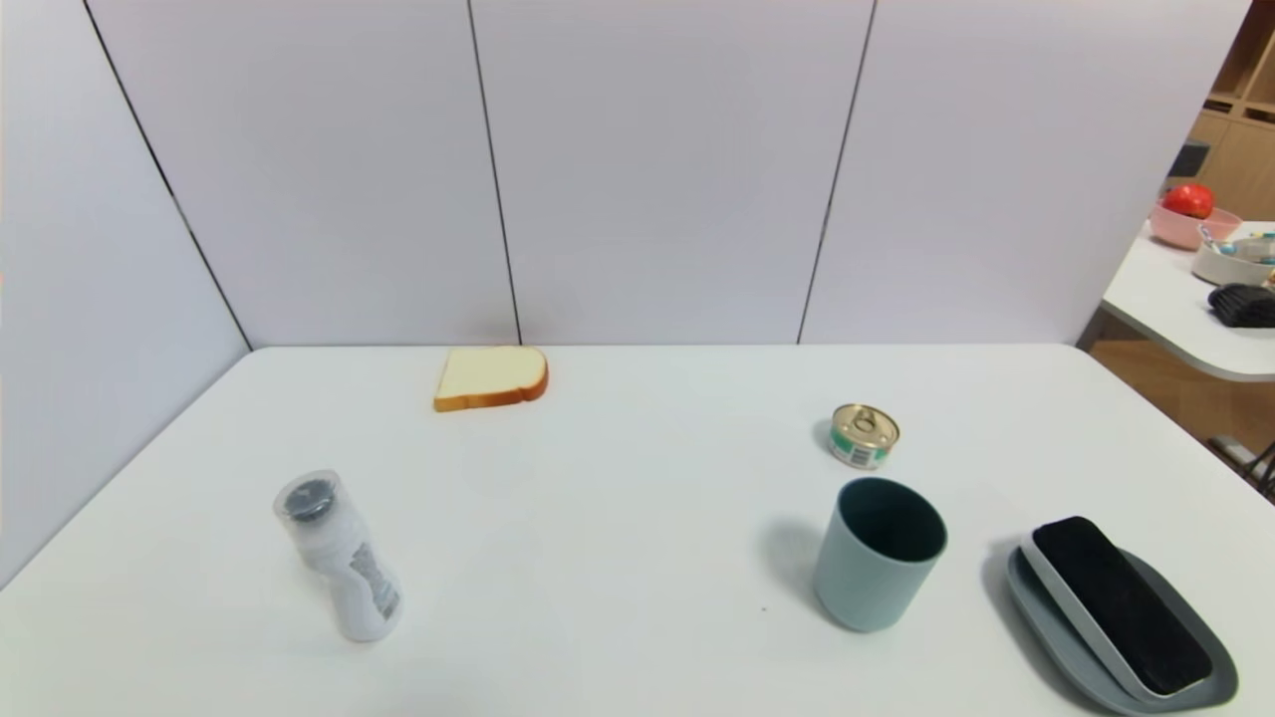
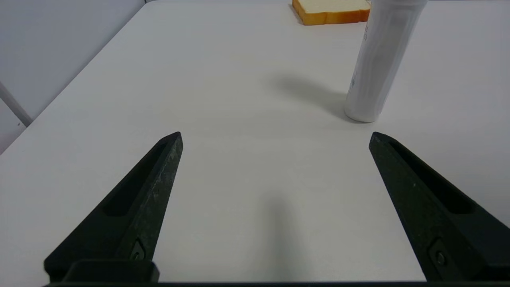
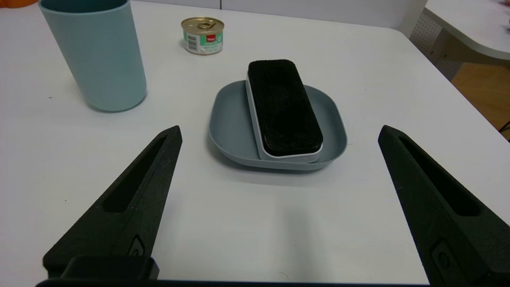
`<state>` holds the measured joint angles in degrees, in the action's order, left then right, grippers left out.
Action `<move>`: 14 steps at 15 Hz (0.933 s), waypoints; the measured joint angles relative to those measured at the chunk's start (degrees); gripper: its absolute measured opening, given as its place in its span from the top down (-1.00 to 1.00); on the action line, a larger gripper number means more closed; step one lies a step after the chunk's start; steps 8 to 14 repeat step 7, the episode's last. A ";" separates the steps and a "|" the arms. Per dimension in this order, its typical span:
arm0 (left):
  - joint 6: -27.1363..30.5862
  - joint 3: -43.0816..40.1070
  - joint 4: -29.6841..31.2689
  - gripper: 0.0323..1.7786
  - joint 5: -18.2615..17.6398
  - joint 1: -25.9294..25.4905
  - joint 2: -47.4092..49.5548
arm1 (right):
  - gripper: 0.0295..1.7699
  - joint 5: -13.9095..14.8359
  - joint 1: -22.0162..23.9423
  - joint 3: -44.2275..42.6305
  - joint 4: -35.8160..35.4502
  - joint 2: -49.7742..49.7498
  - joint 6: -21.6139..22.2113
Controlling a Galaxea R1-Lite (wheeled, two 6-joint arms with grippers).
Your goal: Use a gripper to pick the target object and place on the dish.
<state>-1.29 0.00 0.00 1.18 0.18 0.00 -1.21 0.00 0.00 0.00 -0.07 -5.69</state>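
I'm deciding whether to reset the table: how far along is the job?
Done: the black-topped block rests on the dish. In hand: nothing; the right gripper stands open near the dish, the left gripper open over bare table. Left: apparently nothing.

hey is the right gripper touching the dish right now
Apart. The right wrist view shows the right gripper open, with bare white tabletop plainly visible between each finger and the rim of the dish.

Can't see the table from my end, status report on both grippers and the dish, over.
Right gripper open, empty, on the near side of the dish. Black-topped block resting on dish. Left gripper open, parked near bottle.
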 joint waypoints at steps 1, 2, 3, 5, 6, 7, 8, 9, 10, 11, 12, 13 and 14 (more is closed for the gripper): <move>0.00 0.00 0.00 -0.90 0.02 0.00 0.00 | -0.92 -0.06 0.00 0.00 0.00 0.00 0.02; 0.02 0.00 0.00 -0.90 0.00 0.00 0.00 | -0.92 -0.22 0.00 0.00 0.00 0.00 -0.01; 0.00 0.00 0.00 -0.90 0.00 0.00 0.00 | -0.92 -0.20 0.00 0.00 0.02 0.00 -0.04; 0.00 0.00 0.00 -0.90 0.02 0.00 0.00 | -0.92 0.09 0.00 0.00 0.00 0.00 0.24; 0.02 0.00 0.00 -0.90 0.02 0.00 0.00 | -0.92 0.05 0.00 0.00 0.00 0.00 0.27; 0.00 0.00 0.00 -0.90 0.02 0.00 0.00 | -0.92 0.05 0.00 0.00 0.00 0.00 0.24; 0.00 0.00 0.00 -0.90 0.02 0.00 0.00 | -0.92 0.05 0.00 0.00 0.00 0.00 0.24; 0.00 0.00 0.00 -0.90 0.02 0.00 0.00 | -0.92 0.05 0.00 0.00 0.00 0.00 0.24; 0.00 0.00 0.00 -0.90 0.02 0.00 0.00 | -0.92 0.05 0.00 0.00 0.00 0.00 0.24; 0.00 0.00 0.00 -0.90 0.02 0.00 0.00 | -0.92 0.05 0.00 0.00 0.00 0.00 0.24; 0.00 0.00 0.00 -0.90 0.02 0.00 0.00 | -0.92 0.05 0.00 0.00 0.00 0.00 0.24; 0.00 0.00 0.00 -0.90 0.02 0.00 0.00 | -0.92 0.05 0.00 0.00 0.00 0.00 0.24; 0.00 0.00 0.00 -0.90 0.02 0.00 0.00 | -0.92 0.05 0.00 0.00 0.00 0.00 0.24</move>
